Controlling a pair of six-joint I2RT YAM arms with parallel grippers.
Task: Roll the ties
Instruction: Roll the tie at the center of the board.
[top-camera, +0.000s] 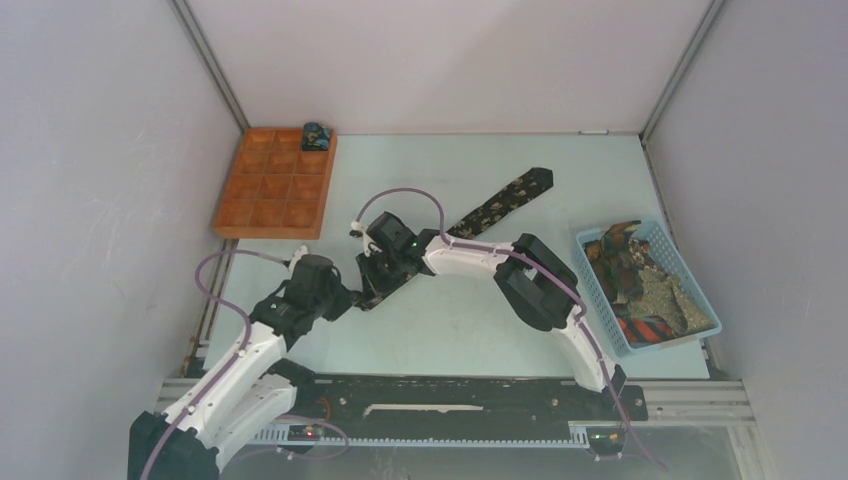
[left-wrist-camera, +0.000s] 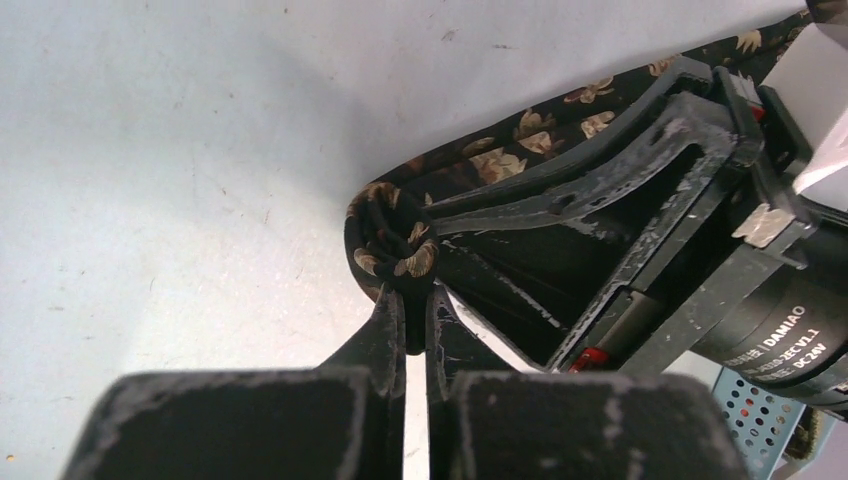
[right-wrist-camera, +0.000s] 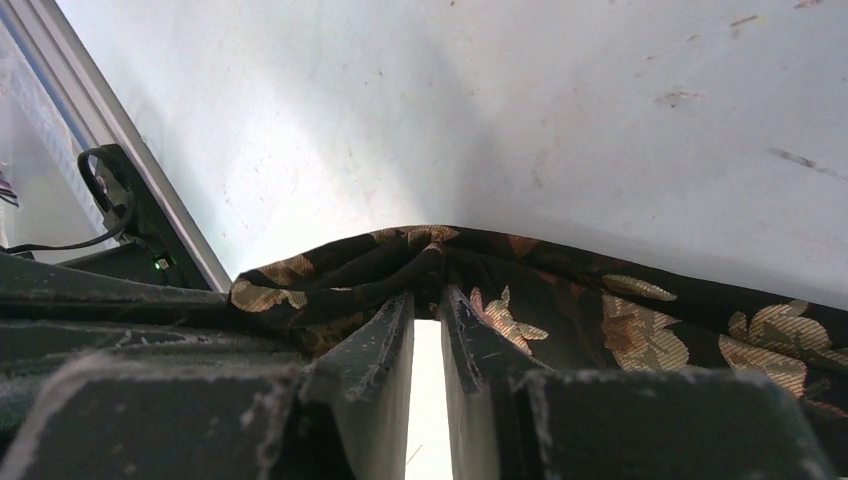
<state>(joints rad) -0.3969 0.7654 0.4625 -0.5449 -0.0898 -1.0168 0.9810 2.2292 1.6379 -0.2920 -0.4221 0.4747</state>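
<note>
Nearest the bases, the left gripper (left-wrist-camera: 415, 300) is pinching almost fully closed on the near end of the tie (top-camera: 490, 210). That end is sitting as a tiny coil (left-wrist-camera: 392, 235) right at its tips, and I'm guessing it's acting as the core to wind around.

Just beyond, the right gripper (right-wrist-camera: 428, 295) is squeezing narrow too, nipping a pucker of the same fabric right beside the coil. It's probably feeding slack so the next wrap is lying tight. The two grippers are nearly touching, so there's hardly any room between them for turning.

The rest of the tie is lying flat, running diagonally toward the far right with open table (top-camera: 450, 320) on both sides, so dragging it in looks easy.

Off right, the basket (top-camera: 592, 278) is holding spare ties (top-camera: 640, 280), well apart from the action. Far left, the tray (top-camera: 262, 228) is sitting near the table edge, carrying one finished roll (top-camera: 316, 136) in its far-right cell.
</note>
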